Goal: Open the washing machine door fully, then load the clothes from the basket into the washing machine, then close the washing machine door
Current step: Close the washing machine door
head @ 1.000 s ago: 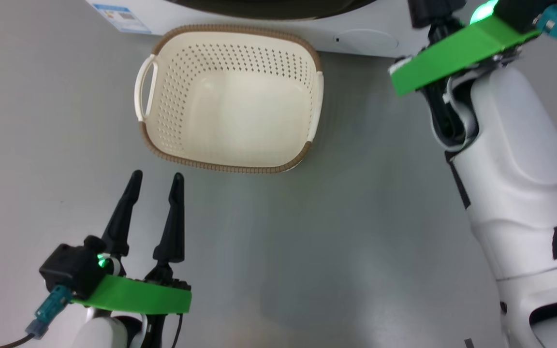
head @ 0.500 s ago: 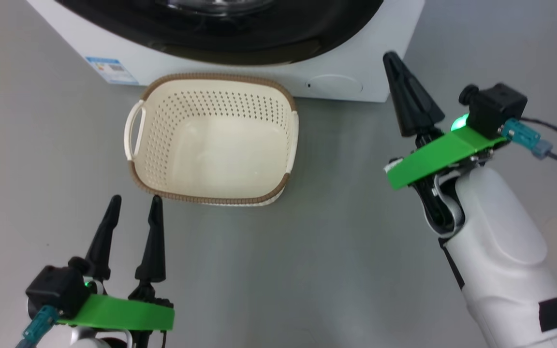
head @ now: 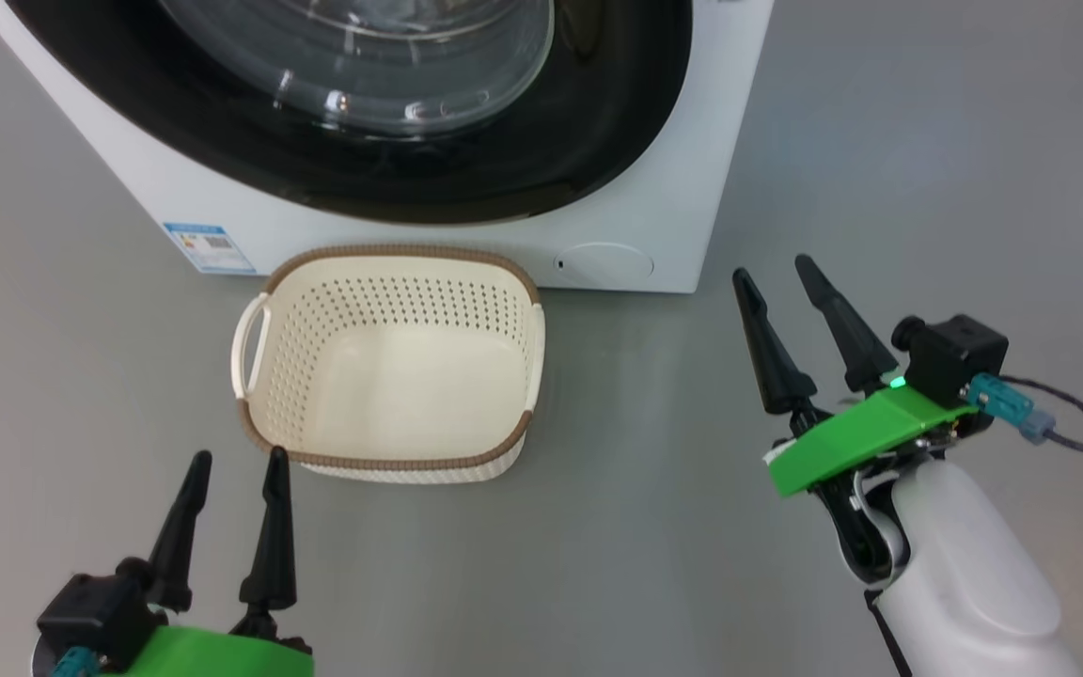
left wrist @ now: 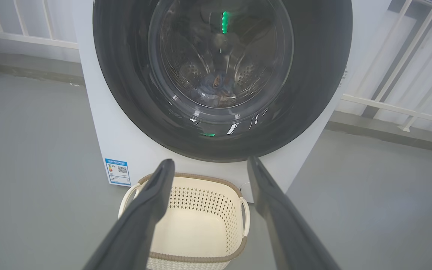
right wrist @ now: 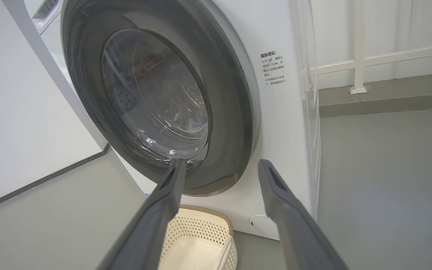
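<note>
Heads up on what I can't really see: the head camera cuts off the top of the washing machine [head: 682,188], so I only get the lower half of the door [head: 598,141], and the base of the left gripper [head: 238,454] runs off the bottom edge. The clothes [left wrist: 216,86] are hard to make out. From the left wrist camera they're just a dim bluish lump with some orange-brown, low in the drum behind the glass, with glare and a green reflection over it. The door looks shut flat against the front as far as I can tell. There's printed text [right wrist: 274,69] beside the door that's too small for me to read, and in the right wrist camera one of my own fingers hides part of the basket [head: 391,463]. Around the machine there's a blue sticker [head: 196,246] low on the front, a little round cover [head: 603,261], grey floor [head: 645,545] and white railing [left wrist: 388,105] behind. The basket sits on the floor just in front of the machine, showing its bare cream bottom. The left gripper is spread wide with nothing in it, tips just short of the basket's near left corner. The right gripper [head: 771,268] is also spread and holding nothing, well to the right of the basket, near the machine's right front corner, clear of the door.
</note>
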Controlling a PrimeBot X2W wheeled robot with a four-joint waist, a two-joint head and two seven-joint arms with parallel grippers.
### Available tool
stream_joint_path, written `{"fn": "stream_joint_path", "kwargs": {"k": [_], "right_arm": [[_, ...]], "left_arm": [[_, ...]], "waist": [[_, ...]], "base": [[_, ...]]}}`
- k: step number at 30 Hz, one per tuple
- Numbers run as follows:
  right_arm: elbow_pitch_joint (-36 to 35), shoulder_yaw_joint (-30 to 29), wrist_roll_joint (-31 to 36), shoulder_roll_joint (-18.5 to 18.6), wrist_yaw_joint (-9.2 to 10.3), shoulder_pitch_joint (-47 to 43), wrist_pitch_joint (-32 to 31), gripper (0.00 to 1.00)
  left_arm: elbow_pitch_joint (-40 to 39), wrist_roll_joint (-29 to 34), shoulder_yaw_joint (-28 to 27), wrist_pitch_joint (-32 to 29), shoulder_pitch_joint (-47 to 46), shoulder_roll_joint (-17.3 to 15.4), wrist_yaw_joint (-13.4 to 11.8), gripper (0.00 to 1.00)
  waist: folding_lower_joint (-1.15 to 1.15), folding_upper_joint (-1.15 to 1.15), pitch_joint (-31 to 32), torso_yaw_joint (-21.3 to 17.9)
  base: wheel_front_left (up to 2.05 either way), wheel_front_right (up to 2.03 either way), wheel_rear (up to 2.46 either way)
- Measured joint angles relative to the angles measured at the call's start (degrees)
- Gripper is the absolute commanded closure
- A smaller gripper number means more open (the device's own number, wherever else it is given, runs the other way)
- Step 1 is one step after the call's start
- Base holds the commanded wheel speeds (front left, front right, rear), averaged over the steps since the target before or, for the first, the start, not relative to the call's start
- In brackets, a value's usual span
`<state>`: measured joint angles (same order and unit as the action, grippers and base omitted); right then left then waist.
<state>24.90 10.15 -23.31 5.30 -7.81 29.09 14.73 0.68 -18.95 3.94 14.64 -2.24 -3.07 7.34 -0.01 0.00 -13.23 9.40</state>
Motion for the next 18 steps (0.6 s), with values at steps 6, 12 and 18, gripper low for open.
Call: {"fn": "stream_joint_path", "kwargs": {"k": [6,12,18], "right_arm": [[-0.8,-1.8,-0.3,-0.6,0.00,-4.3,0.0,0.00],[-2.0,-3.1,0.0,-1.3,0.01,-7.7,0.0,0.00],[-3.0,-3.7,0.5,-1.4,0.01,-11.0,0.0,0.00]], "left_arm": [[0.3,0.2,-1.1,0.0,1.9,-0.1,0.0,0.00],[0.4,0.6,-2.3,0.0,2.8,-0.1,0.0,0.00],[0.6,1.1,-3.3,0.0,4.9,-0.1,0.0,0.00]], "waist": [[0.00,0.00,3.2,-1.3],[0.00,0.00,5.4,-3.2],[0.00,0.00,7.5,-4.6]], "base": [[0.00,0.00,0.00],[0.00,0.00,0.00],[0.00,0.00,0.00]]}}
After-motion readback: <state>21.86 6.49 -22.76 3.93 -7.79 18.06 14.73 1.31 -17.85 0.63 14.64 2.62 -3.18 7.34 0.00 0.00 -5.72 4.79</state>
